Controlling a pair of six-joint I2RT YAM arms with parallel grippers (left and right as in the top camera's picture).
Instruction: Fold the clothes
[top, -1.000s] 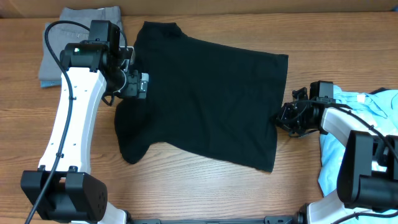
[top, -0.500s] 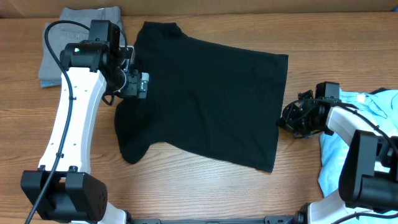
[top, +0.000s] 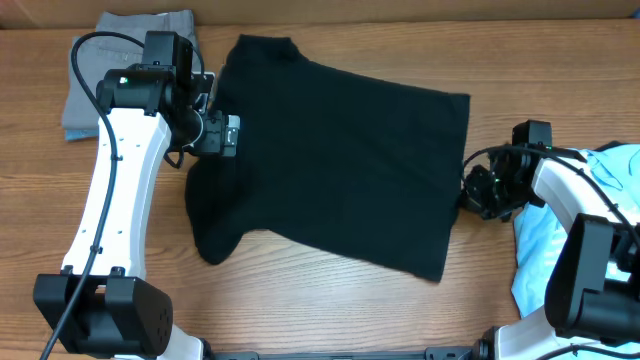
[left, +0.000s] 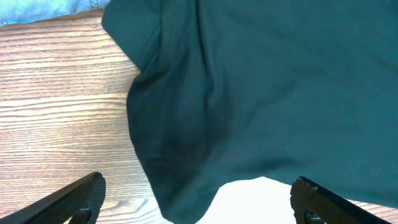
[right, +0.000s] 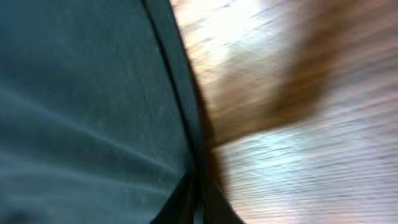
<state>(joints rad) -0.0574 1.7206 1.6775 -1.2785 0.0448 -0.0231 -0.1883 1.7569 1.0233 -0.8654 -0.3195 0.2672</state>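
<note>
Overhead, wood-grain table (top: 330, 310), black shirt (top: 340, 150) spread out, left jaws wide apart, right jaws pinching hem

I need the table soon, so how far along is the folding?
Done: a grey and a blue garment lie folded at the far left. In hand: the black shirt lies spread flat, unfolded; the right gripper pinches its hem, the left gripper hangs open near its sleeve. Left: folding it, then the crumpled light blue tee.

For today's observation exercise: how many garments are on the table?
At least 4: black shirt spread centrally; grey folded garment at the far-left corner; blue folded garment under it; light blue tee bunched at the right edge, partly hidden.
</note>
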